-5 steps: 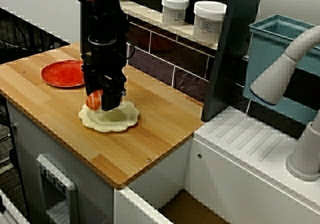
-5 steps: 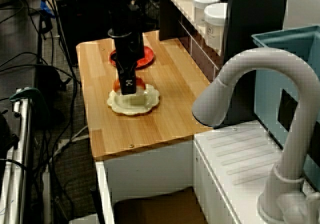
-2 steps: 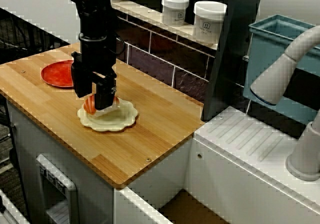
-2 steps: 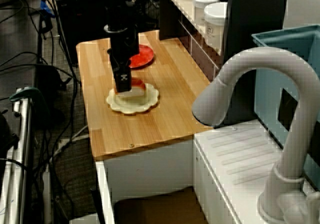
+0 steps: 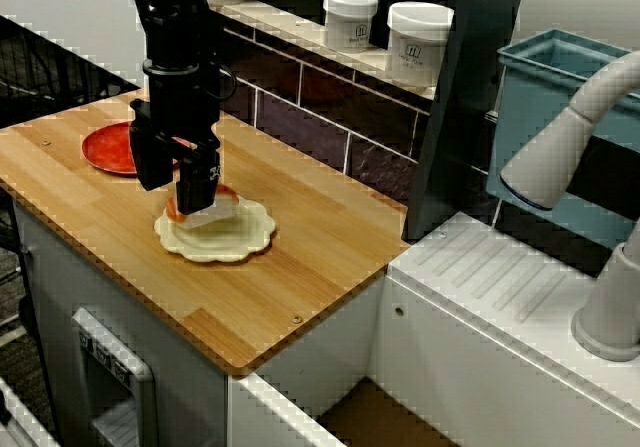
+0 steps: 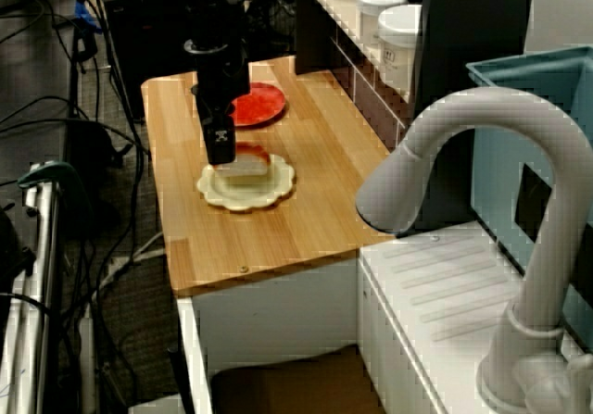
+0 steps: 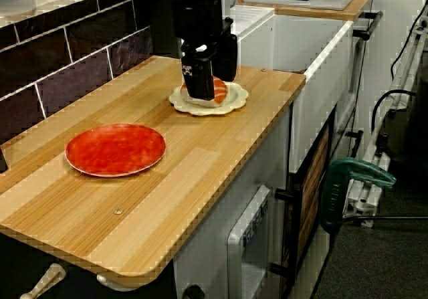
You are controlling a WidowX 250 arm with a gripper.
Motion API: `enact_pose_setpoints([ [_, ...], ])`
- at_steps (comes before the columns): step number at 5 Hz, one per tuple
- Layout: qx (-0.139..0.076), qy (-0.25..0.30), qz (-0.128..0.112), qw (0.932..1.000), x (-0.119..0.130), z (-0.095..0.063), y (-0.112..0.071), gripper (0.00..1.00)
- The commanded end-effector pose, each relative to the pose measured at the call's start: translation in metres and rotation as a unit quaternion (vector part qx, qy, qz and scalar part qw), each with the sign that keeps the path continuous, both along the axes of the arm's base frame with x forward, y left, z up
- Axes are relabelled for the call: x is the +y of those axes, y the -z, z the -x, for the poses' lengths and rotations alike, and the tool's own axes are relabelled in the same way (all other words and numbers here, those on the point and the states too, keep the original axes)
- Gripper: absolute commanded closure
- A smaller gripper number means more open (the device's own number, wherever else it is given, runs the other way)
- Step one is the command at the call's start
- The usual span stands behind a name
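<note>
The placing step is judged complete: the salmon-topped rice piece (image 5: 207, 210) is seen lying on the cream scalloped plate (image 5: 243, 244), on the wooden counter (image 5: 310, 257). The gripper (image 5: 175, 182) is held right beside it, fingers apart and empty (the red plate (image 5: 105, 147) lies nearby, apart). A straight lift clear is called for next, so that the piece is not nudged.

Over the last second the hand (image 5: 176, 181) stayed low over the cream plate (image 5: 240, 247) and moved left, toward the red plate (image 5: 108, 149). Its fingers, which had been down around the salmon sushi (image 5: 222, 199), opened wider. The sushi was left lying on the cream plate, right beside the fingertips.
</note>
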State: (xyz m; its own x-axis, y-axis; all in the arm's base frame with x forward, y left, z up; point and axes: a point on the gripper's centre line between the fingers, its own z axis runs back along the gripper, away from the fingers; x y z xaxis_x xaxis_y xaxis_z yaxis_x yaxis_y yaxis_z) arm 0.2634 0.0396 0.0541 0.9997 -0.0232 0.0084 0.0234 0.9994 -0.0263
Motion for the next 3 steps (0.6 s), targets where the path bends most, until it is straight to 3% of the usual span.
enact_pose_setpoints([
  [1,-0.031,0.001,-0.008,0.9995,0.0,0.004,-0.005,0.0],
  [3,-0.032,-0.01,-0.011,0.9994,-0.006,-0.009,0.007,0.0],
])
